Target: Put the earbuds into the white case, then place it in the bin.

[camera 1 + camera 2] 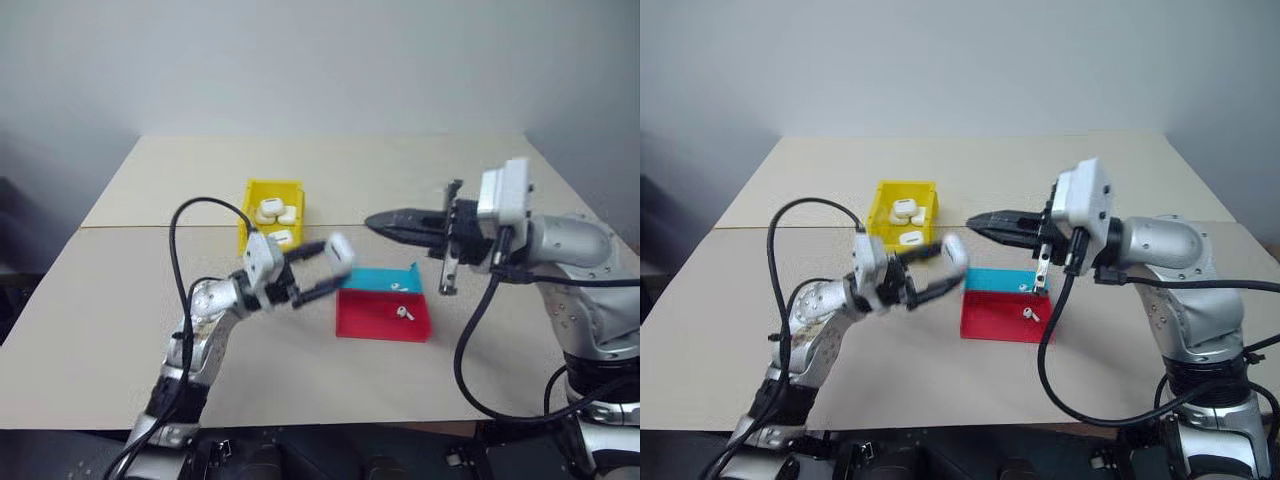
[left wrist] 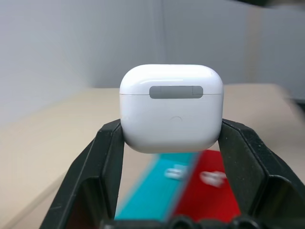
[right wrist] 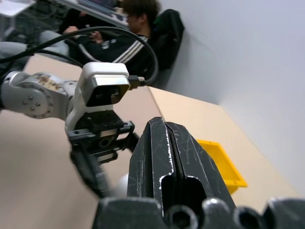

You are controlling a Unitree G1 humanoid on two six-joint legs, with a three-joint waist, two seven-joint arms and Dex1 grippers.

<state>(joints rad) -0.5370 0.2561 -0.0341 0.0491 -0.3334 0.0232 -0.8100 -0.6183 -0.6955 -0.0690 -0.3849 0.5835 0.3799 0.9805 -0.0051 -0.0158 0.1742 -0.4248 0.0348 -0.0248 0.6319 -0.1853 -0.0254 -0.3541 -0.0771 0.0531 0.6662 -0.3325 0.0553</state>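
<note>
From the left eye view, the left claw (image 1: 322, 268) pinched the white case (image 1: 339, 249) in the air above the desk (image 1: 130, 300), just beside the red and teal tray (image 1: 383, 317). An earbud (image 1: 404, 313) lay on the tray's red half, and another small white piece sat on the teal half. The yellow bin (image 1: 253, 196) stood behind the left claw and already held several white cases. The right claw (image 1: 385, 222) hovered over the tray with its fingers pressed together, holding nothing.

In the left wrist view, the case (image 2: 171, 107) sat lid shut between the fingertips (image 2: 110, 138), gripped only by its lower sides. That smooth, rounded shell could likely slip or twist out if the claw tilted, and the case must still go into the yellow bin.

In the right wrist view, the shut fingers (image 3: 174, 157) pointed toward the left claw (image 3: 97, 164); the two could collide if either closed in carelessly. A person sat in the background.

No brand, label or readable writing showed anywhere.
</note>
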